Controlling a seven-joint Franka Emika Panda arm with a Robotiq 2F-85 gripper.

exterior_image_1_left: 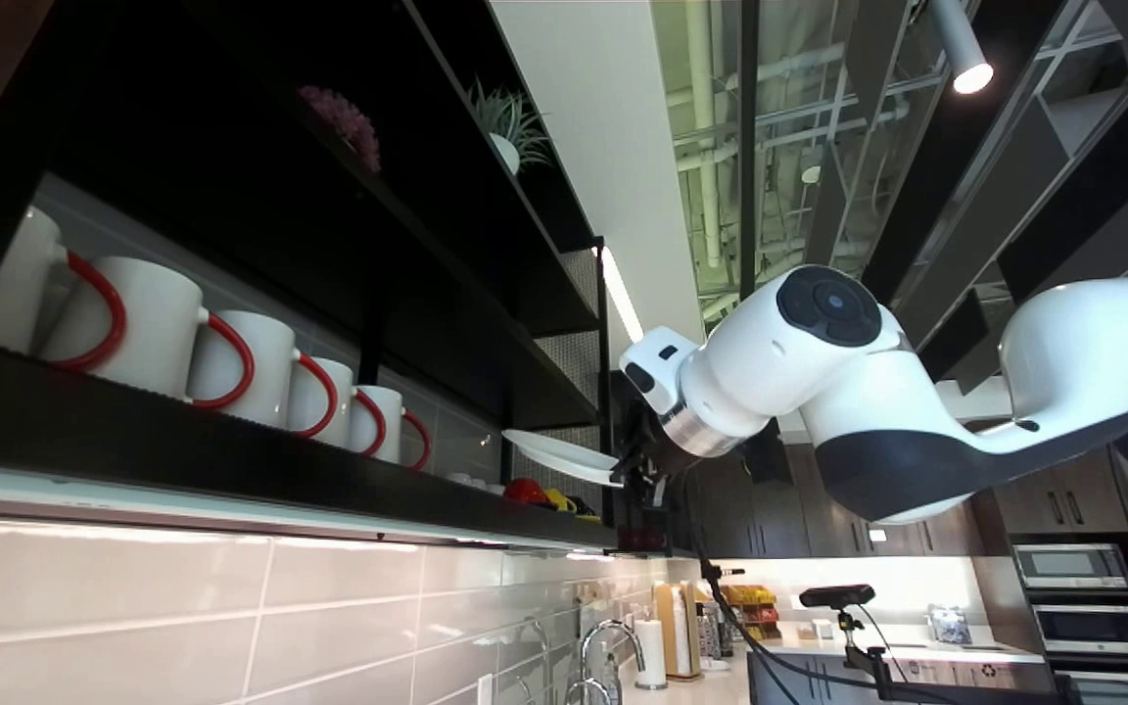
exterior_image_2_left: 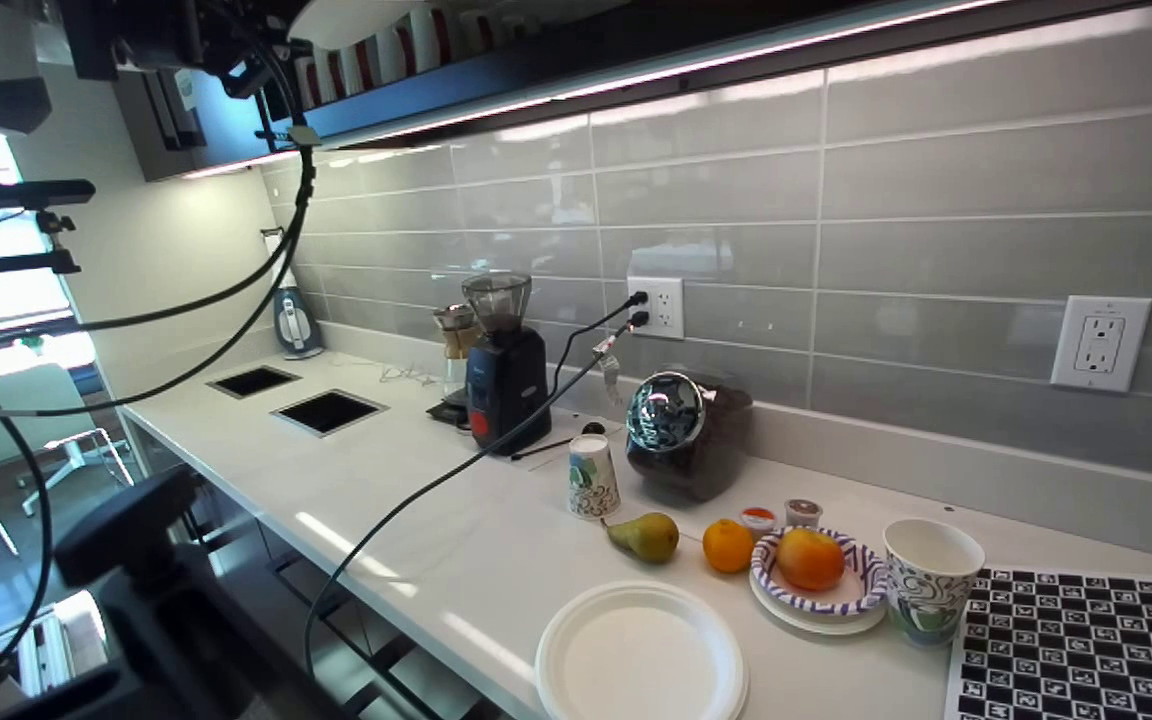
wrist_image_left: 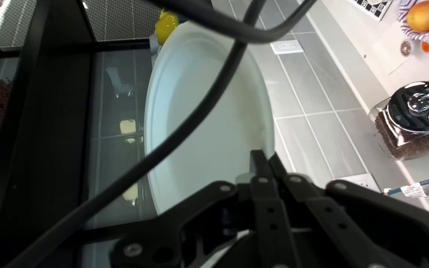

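Observation:
My gripper is shut on the rim of a white plate. In an exterior view the plate is tilted and sticks out from the gripper toward the black wall shelf, above the counter. Part of the plate also shows at the top of an exterior view. White mugs with red handles stand in a row on the shelf. Small red and yellow items sit further along it. In the wrist view a yellow item is near the plate's far edge.
A black cable crosses in front of the plate. Higher shelves hold plants. On the counter are a white plate, a pear, an orange, a fruit bowl, paper cups and a grinder.

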